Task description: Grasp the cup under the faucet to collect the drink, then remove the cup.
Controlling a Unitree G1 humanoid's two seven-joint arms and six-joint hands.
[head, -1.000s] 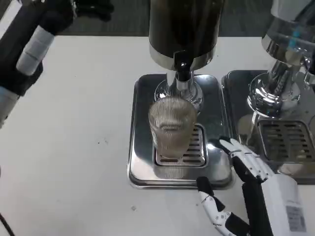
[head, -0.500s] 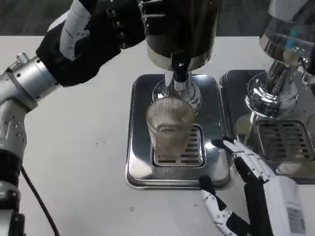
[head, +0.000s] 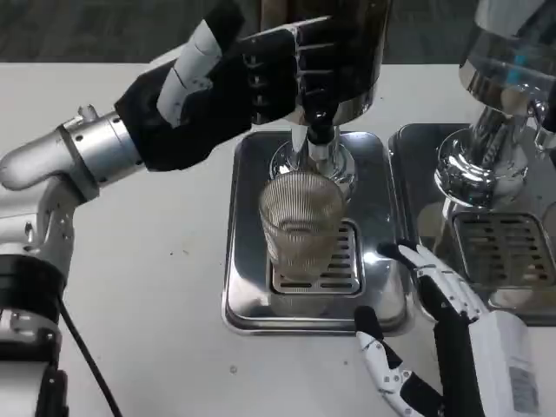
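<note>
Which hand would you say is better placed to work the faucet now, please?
The left. The left hand is raised against the dispenser, fingers right by the faucet above the cup. The right hand sits low, open beside the drip tray, nearer the cup.

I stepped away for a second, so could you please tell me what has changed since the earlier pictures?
The left hand has swung in from the far left to the dispenser, its fingers now at the faucet. The cup stayed on the tray, and the right hand stayed beside it, holding nothing.
</note>
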